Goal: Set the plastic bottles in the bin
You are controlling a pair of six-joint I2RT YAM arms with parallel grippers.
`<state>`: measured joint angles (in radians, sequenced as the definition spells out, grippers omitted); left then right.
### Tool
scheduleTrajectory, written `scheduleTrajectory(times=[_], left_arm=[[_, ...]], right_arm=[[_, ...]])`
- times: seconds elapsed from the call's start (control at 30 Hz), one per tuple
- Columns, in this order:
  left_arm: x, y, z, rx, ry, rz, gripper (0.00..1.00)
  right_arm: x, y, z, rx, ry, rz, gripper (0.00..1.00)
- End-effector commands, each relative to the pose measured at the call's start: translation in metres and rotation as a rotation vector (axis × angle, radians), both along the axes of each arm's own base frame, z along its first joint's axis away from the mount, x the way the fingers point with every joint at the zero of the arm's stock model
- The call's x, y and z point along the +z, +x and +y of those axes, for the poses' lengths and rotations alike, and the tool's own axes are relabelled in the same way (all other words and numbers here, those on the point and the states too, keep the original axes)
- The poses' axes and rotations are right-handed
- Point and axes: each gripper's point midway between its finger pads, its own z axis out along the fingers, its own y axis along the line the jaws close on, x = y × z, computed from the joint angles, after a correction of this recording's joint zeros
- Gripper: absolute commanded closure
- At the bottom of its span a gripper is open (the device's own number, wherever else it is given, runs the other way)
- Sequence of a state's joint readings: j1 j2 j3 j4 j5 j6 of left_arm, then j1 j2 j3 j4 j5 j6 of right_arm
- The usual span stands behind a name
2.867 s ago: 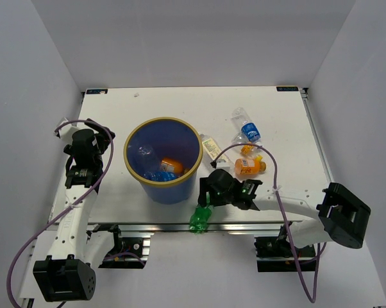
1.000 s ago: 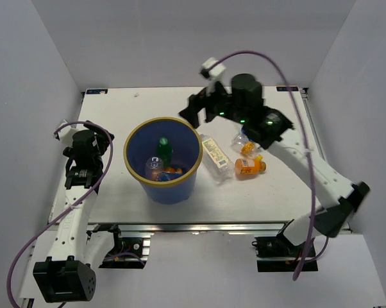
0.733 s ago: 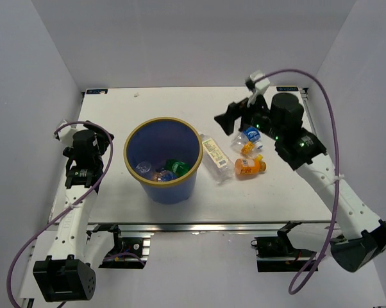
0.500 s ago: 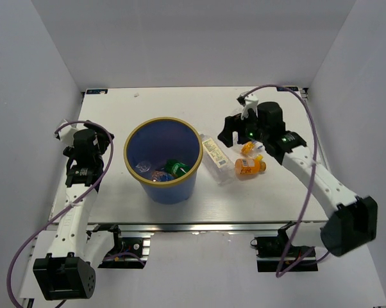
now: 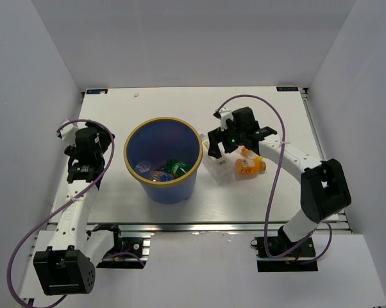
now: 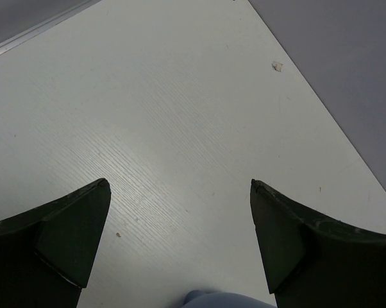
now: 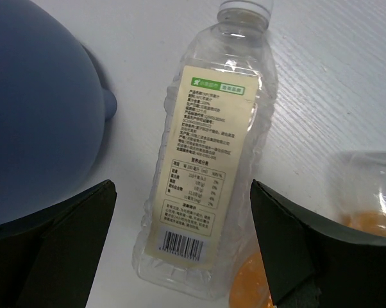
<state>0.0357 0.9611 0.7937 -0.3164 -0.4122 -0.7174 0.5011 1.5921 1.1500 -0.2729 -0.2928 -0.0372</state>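
The blue bin point(image 5: 134, 146) with a tan rim stands left of centre. The green bottle point(image 5: 176, 167) lies inside it among other bottles that I cannot tell apart. The clear bottle with the yellowish label point(image 7: 206, 160) lies on the table beside the bin; it also shows in the top view point(image 5: 217, 164). My right gripper point(image 7: 181, 186) is open, low over it with a finger on either side point(image 5: 218, 146). An orange bottle point(image 5: 249, 166) lies just right of it point(image 7: 372, 218). A second orange one point(image 5: 246, 152) peeks from under the arm. My left gripper point(image 5: 89, 136) is open and empty.
The bin's blue wall point(image 7: 33, 122) stands close to the right gripper's left finger. The left wrist view shows mostly bare white table point(image 6: 180, 115) and grey walls, with a bit of something blue at the bottom edge. The table's back and right edges meet grey walls.
The right arm carried the green bottle from the front edge to the bin and let it fall in. It then swung right and came down open over the clear bottle. The left arm hardly moved.
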Motion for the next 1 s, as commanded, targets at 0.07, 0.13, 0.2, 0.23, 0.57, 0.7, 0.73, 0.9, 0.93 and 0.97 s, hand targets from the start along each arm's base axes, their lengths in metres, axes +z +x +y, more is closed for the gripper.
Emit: scheduleTrajectory(times=[0.07, 0.13, 0.2, 0.23, 0.57, 0.7, 0.73, 0.9, 0.93, 0.97], left_arm=[[0.019, 0.004, 0.002, 0.001, 0.019, -0.045, 0.02], [0.019, 0.003, 0.003, 0.005, 0.021, -0.044, 0.02], [0.019, 0.002, 0.004, 0.011, 0.021, -0.045, 0.02], [0.017, 0.002, 0.004, 0.011, 0.023, -0.04, 0.02], [0.013, 0.002, 0.005, 0.015, 0.018, -0.026, 0.02], [0.013, 0.002, 0.004, 0.012, 0.015, -0.027, 0.02], [0.013, 0.002, 0.003, 0.009, 0.014, -0.027, 0.02], [0.014, 0.0, 0.002, 0.007, 0.009, -0.033, 0.02], [0.016, -0.001, 0.002, 0.005, 0.008, -0.041, 0.02], [0.016, 0.0, 0.001, 0.002, 0.005, -0.042, 0.02]], right_arm=[[-0.007, 0.01, 0.017, 0.044, -0.037, -0.068, 0.11], [-0.019, 0.011, 0.019, 0.036, -0.06, -0.054, 0.11], [-0.032, 0.011, 0.021, 0.032, -0.082, -0.032, 0.11], [-0.038, 0.012, 0.018, 0.013, -0.106, -0.033, 0.11], [-0.067, 0.019, 0.005, -0.145, -0.18, -0.022, 0.22], [-0.014, 0.033, 0.012, -0.183, -0.098, -0.121, 0.31], [0.002, 0.04, 0.009, -0.204, -0.096, -0.159, 0.33], [0.159, 0.059, -0.006, -0.294, 0.033, -0.434, 0.33], [0.178, 0.056, -0.007, -0.272, 0.04, -0.469, 0.33], [0.207, 0.043, 0.001, -0.211, 0.108, -0.496, 0.32]])
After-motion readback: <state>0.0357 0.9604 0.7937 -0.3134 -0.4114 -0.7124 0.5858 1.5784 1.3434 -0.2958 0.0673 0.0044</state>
